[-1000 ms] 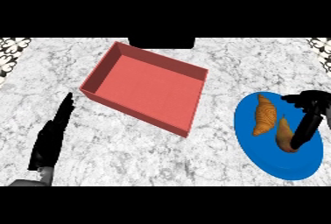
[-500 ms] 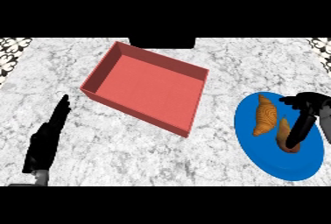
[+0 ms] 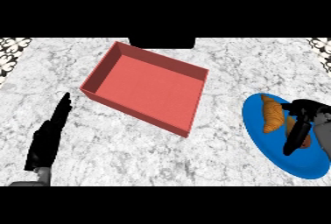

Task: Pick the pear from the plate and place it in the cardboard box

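Now, far left: left hand (image 3: pixel 47 139) turned on its edge over the marble counter (image 3: pixel 129 148), fingers straight, holding nothing. Centre: red box (image 3: pixel 150 89), open-topped. Right: blue plate (image 3: pixel 265 142) with orange-brown pear (image 3: pixel 273 115) on it; right hand (image 3: pixel 302 127) over it, fingers closing around the pear.

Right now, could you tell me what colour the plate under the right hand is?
The plate is bright blue, shown in the head view.

counter (image 3: pixel 161 153): white marble, grey veining, fills the view | back edge: dark rectangular block (image 3: pixel 161 42) at top centre | top corners: black-and-white patterned tile (image 3: pixel 14 54) left and right | light: even, soft shadows
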You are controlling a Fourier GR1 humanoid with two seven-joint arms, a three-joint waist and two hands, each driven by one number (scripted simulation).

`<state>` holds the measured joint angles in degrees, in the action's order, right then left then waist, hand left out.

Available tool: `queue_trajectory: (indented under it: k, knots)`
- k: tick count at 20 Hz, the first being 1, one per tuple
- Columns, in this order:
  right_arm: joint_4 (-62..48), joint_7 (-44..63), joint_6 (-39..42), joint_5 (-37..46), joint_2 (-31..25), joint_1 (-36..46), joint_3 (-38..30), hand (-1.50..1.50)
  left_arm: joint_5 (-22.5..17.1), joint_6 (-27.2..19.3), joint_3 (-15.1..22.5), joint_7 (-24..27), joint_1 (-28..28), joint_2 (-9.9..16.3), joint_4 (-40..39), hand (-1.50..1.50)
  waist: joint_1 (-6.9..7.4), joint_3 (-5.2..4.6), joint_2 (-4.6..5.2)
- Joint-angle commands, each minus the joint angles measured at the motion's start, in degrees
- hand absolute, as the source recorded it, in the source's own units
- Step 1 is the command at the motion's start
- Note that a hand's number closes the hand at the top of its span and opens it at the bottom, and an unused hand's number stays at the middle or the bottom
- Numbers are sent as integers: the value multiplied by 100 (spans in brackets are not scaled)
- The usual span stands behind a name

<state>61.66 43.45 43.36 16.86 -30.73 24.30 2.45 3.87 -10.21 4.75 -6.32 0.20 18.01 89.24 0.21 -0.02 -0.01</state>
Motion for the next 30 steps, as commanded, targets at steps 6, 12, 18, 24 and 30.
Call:
queue_trajectory:
  k: [6, 12, 18, 24, 30]
  knots:
    - [-17, -228, 107, 214, 239, -191, -256, 150, 181, 214, -272, 32, -146, -201, -188, 0, -5, 2, 2]
    - [311, -1077, -545, 1312, -191, -390, 176, 150, 192, 293, -318, -82, -7, -227, 74, 0, -9, 3, -2]
    - [204, -2411, -1437, 1960, -23, 297, 667, 150, 116, 476, -309, -146, -97, -223, 36, 0, 166, 19, 45]
    - [648, -4415, -2454, 2575, -154, 1064, 1325, 150, 184, 516, -168, 82, -201, -285, -6, 0, 420, 36, 131]
    - [-953, -5772, -3627, 2892, -162, 1948, 965, 150, 408, 288, -115, 117, -142, -416, -9, 0, 298, 16, 94]
